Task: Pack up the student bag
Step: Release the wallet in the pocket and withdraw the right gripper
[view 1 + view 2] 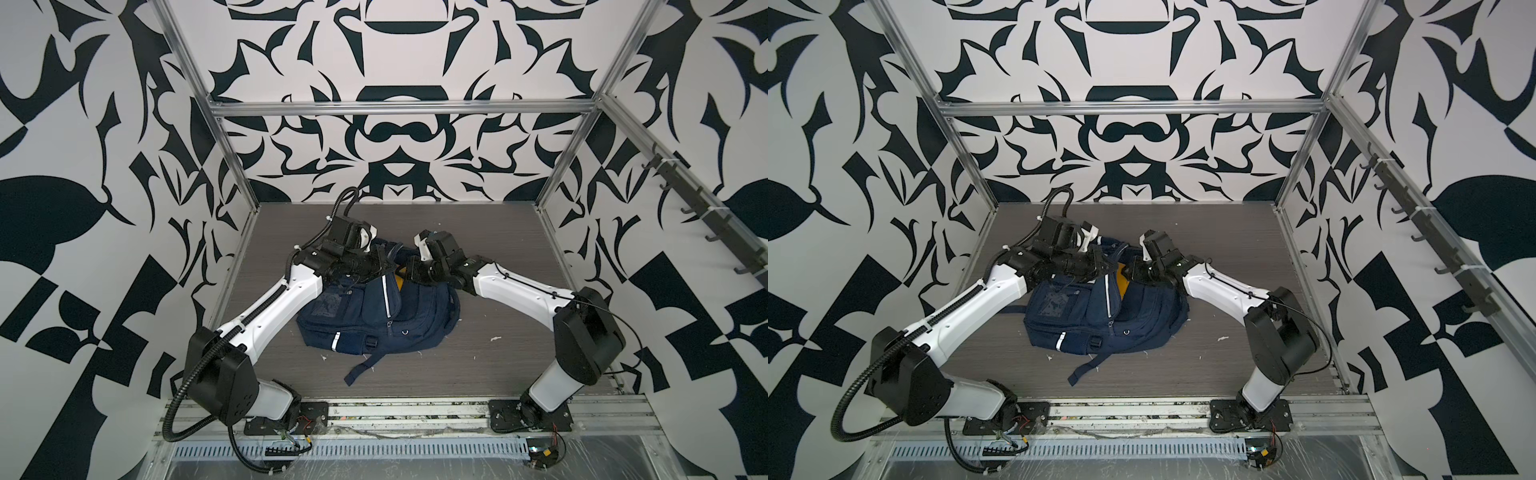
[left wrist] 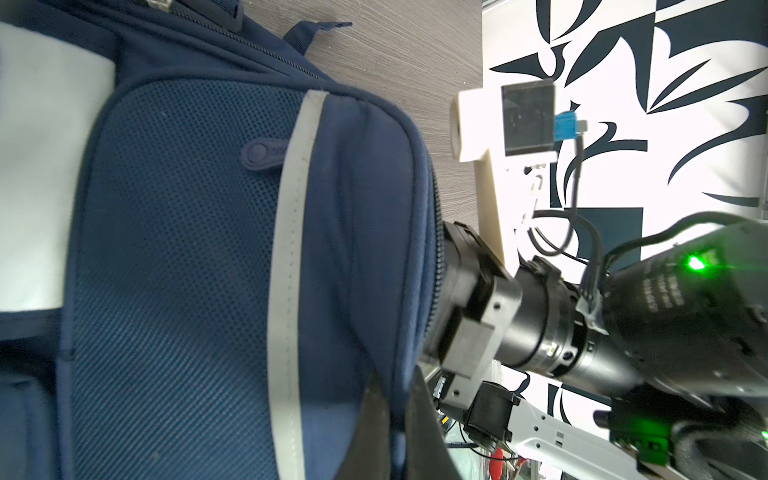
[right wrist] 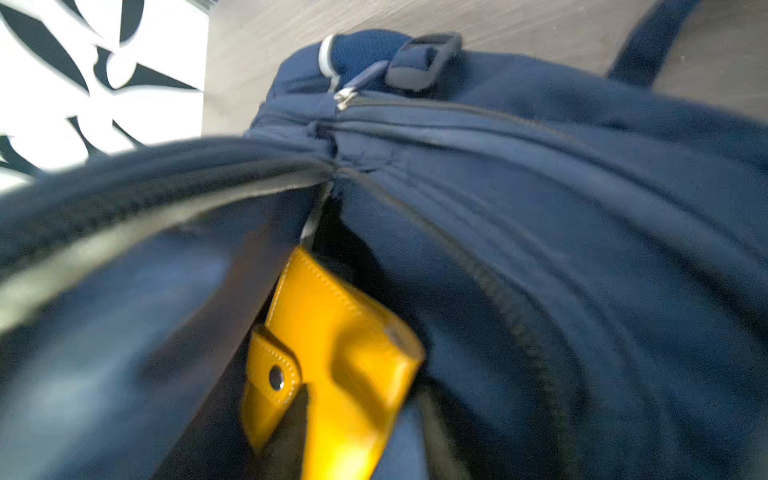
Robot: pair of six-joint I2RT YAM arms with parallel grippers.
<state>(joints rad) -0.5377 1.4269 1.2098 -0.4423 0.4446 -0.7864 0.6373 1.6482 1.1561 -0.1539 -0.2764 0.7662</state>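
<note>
Student bag [image 1: 365,316] lies mid-table [image 1: 498,353], mouth facing right. My left gripper [image 2: 395,399] pinches its zip edge; right gripper [image 1: 410,268] — grip unreadable. Risk: yellow wallet [image 3: 332,332] sits at the mouth — slack fabric could spill it.

Navy student bag [image 1: 361,320], white stripes [image 1: 387,297]; yellow wallet [image 3: 332,332]; grey wood-grain table [image 1: 478,361]; black-and-white patterned walls [image 1: 399,137]

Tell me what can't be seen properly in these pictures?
- The right claw tips: left wrist view, the student bag hides them, so open or shut is unclear.
- The yellow wallet: right wrist view, blurred, cut off by the edge.
- The bag's inside: right wrist view, too dark.
</note>
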